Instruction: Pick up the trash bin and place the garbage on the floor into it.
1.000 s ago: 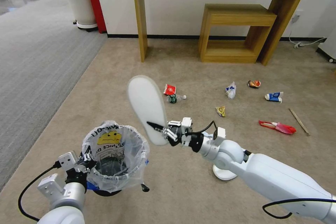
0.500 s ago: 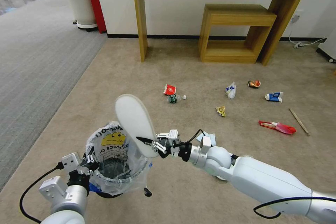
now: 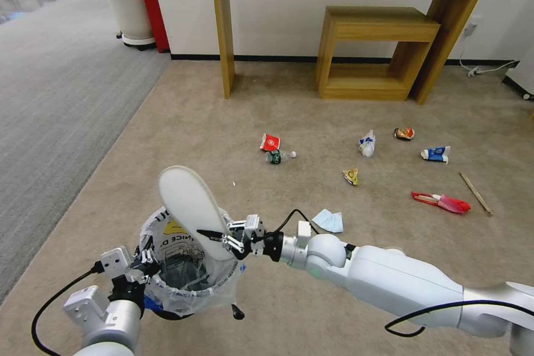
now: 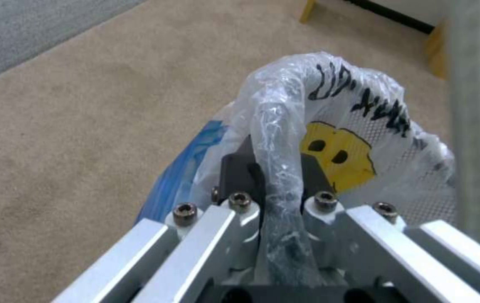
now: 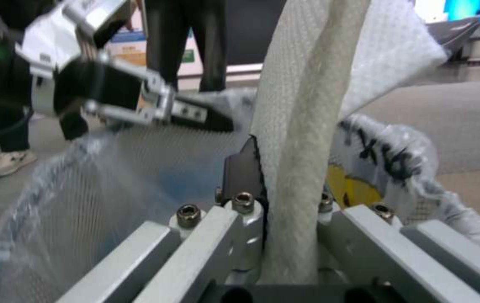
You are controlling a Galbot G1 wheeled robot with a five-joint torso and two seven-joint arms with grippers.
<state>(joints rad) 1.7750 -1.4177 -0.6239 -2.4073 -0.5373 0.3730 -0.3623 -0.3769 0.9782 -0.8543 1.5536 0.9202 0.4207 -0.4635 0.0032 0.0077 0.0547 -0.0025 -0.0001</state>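
Matt white textured-cloth slipper (image 3: 189, 208), crinkly glossy clear plastic bag (image 4: 285, 126) — short-pile beige carpet (image 3: 222, 122), bare brushed-metal tool (image 5: 271, 189).

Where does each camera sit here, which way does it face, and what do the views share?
Head: up on the robot, looking down at the floor, both arms showing.
Left wrist: behind the left gripper, shut on the trash bin rim.
Right wrist: behind the right gripper, shut on the slipper, facing the left gripper.
Shared: the bin's yellow-face liner.
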